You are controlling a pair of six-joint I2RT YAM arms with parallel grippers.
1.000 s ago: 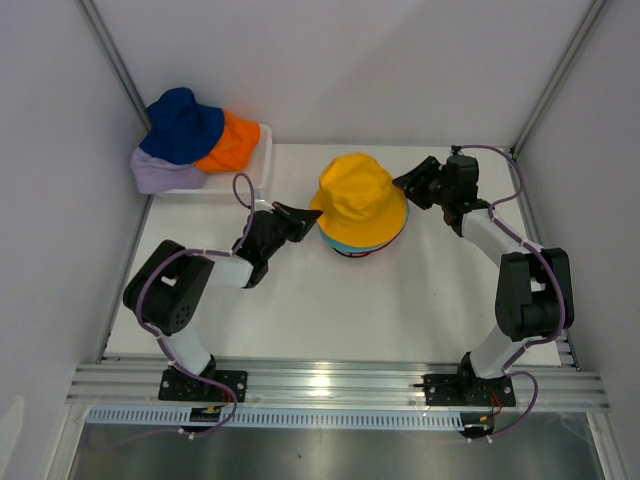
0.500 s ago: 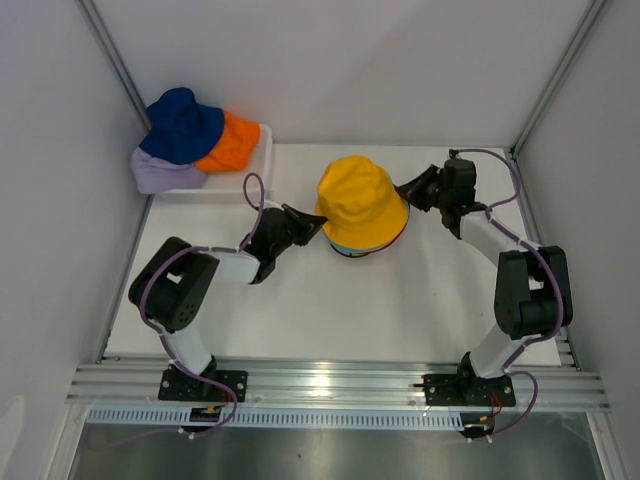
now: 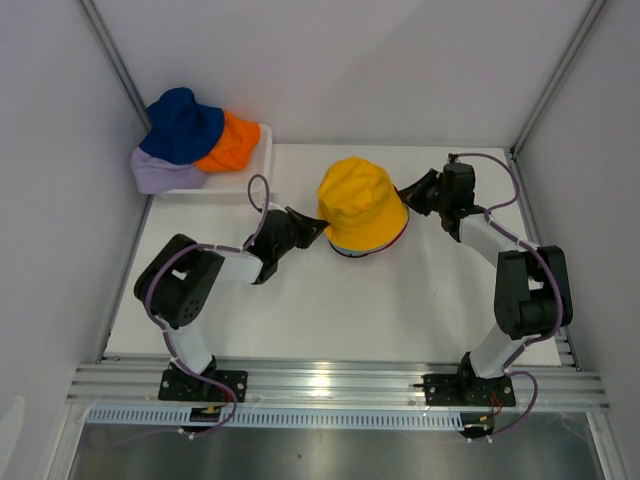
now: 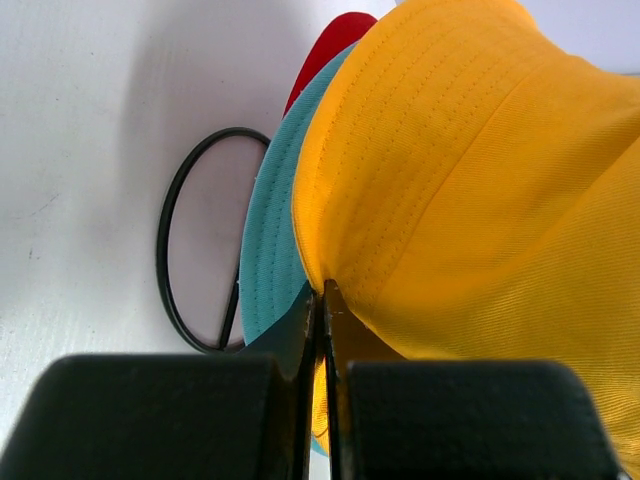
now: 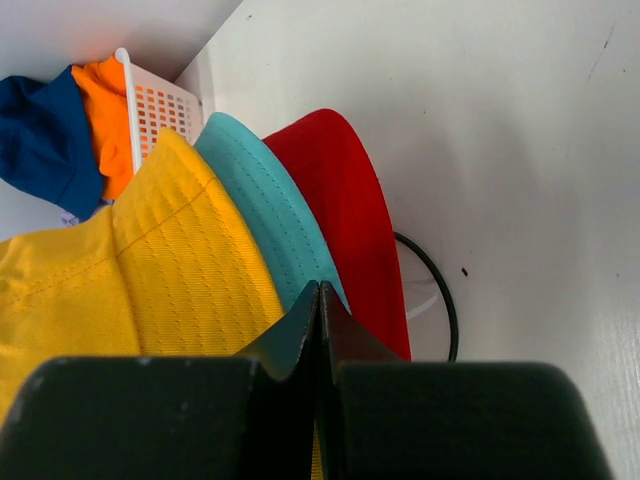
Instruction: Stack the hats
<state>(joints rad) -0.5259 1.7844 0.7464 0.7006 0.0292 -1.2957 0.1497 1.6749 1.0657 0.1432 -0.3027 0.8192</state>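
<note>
Near the middle of the white table [image 3: 300, 320], the left gripper [image 4: 320, 296] is lying low and reaching in from the left. Its two fingers are pressing tightly together on the near-left edge of the yellow hat [image 3: 358, 198], and a sliver of yellow cloth is showing in the slit between them. Just under that pinched edge the teal hat [image 4: 268, 265] is showing its brim. The red hat [image 4: 335, 45] is peeking out below the teal one at the far side. All three are sitting nested, with yellow on top, over the black wire frame [image 4: 161, 240]. Only the frame's round base ring is showing, lying flat on the table beside the brims.

A little farther back and on the right of the stack, the right gripper [image 5: 319, 295] is reaching in from the right. Its fingers are likewise closed together, but just beside the yellow brim. From the right wrist camera, the teal and red brims are fanning out just to the right of the fingertips, and the base ring is curving out from under the red one.

At the far left corner, well apart from the stack, the white lattice basket [image 3: 262, 160] is sitting by the wall. The lavender hat [image 3: 155, 172] is spilling over its left end, the orange hat [image 3: 235, 140] is lying on its right part, and the navy blue hat [image 3: 182, 122] is resting on top of both.
</note>
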